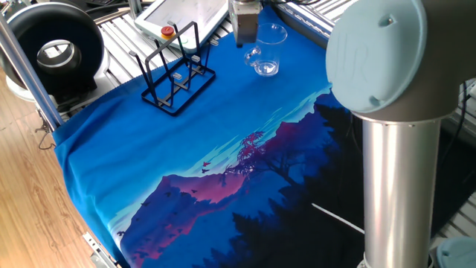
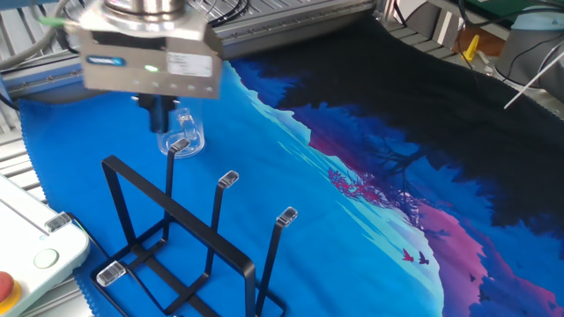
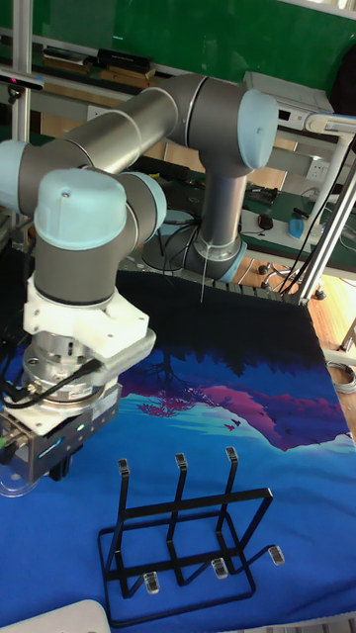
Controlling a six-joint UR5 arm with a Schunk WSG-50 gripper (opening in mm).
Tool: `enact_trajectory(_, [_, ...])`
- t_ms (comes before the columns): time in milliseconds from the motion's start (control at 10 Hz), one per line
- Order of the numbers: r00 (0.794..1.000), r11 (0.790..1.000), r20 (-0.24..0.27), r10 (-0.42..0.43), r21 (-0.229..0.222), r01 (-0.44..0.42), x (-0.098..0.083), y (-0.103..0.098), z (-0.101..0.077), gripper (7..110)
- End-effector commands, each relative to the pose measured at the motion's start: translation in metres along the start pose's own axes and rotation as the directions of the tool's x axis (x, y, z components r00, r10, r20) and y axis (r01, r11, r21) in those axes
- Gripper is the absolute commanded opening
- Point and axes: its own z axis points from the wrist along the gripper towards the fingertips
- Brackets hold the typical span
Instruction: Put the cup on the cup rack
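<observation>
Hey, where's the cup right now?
In one fixed view the cup sits on the blue cloth near the far edge, right of the rack. The gripper is on its left side.

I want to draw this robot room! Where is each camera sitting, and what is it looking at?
One fixed view: high behind the arm's grey column, looking across the blue printed cloth to the black wire cup rack.
The other fixed view: above the rack, facing the gripper over the small clear glass cup.
Tall fixed view: in front, facing the whole arm.
All share rack and gripper.
</observation>
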Motion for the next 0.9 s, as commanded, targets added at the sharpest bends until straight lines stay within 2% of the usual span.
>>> enact_trajectory(0, [0.949,0.961,-0.156,0.275,0.062,-0.268,0.041,-0.037,-0.02,7])
enact_trajectory(100, [0.906,0.94,-0.256,0.338,0.135,-0.312,0.071,-0.043,-0.028,7])
enact_trajectory(200, [0.913,0.95,-0.263,0.313,0.1,-0.297,0.07,-0.036,-0.027,7])
enact_trajectory(300, [0.946,0.963,-0.192,0.262,-0.015,-0.27,0.045,-0.016,-0.022,7])
enact_trajectory(400, [0.965,0.97,-0.145,0.22,-0.075,-0.233,0.031,-0.006,-0.02,7])
enact_trajectory(500, [0.974,0.978,-0.127,0.186,-0.066,-0.195,0.028,-0.01,-0.02,7])
enact_trajectory(700, [0.963,0.973,-0.14,0.228,0.059,-0.222,0.037,-0.039,-0.02,7])
enact_trajectory(800, [0.956,0.967,-0.152,0.252,0.067,-0.245,0.041,-0.039,-0.02,7])
